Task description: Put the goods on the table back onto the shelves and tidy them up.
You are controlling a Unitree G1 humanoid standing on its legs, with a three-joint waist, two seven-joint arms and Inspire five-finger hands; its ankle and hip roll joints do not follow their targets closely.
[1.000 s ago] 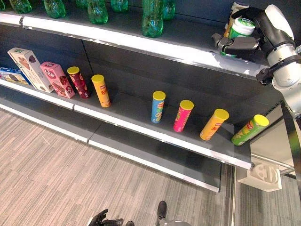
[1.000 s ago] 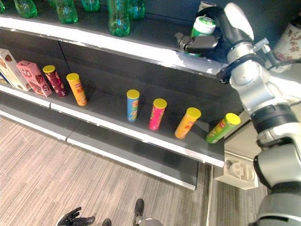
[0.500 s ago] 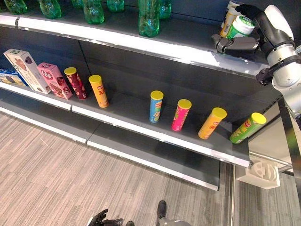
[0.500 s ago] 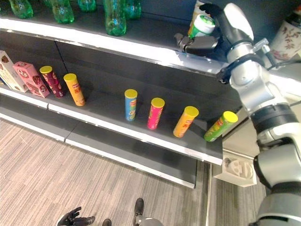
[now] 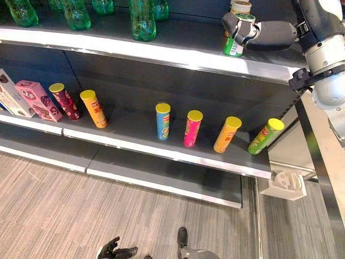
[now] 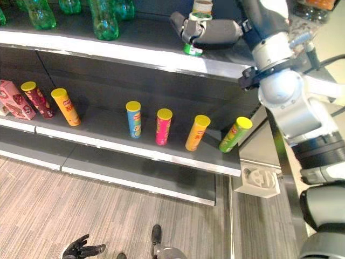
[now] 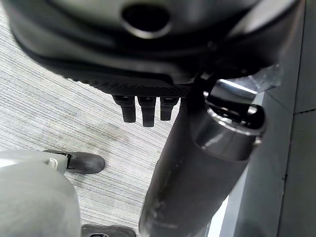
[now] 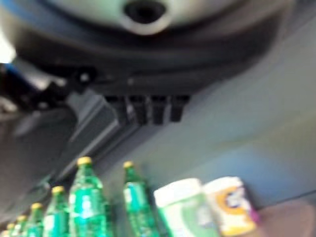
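Dark shelves (image 5: 161, 51) stand over a striped grey floor (image 5: 64, 216). On the top shelf we see our right hand (image 5: 245, 33) reaching in beside a green can (image 5: 233, 45) with a white lid; we cannot tell whether its fingers grip the can. A second can (image 5: 240, 6) stands just behind. Several green bottles (image 5: 143, 19) line the same shelf. Below, we count six yellow-lidded tubes (image 5: 163, 121) and two boxes (image 5: 36, 100). Our left hand (image 5: 114, 251) hangs low over the floor, fingers loosely spread.
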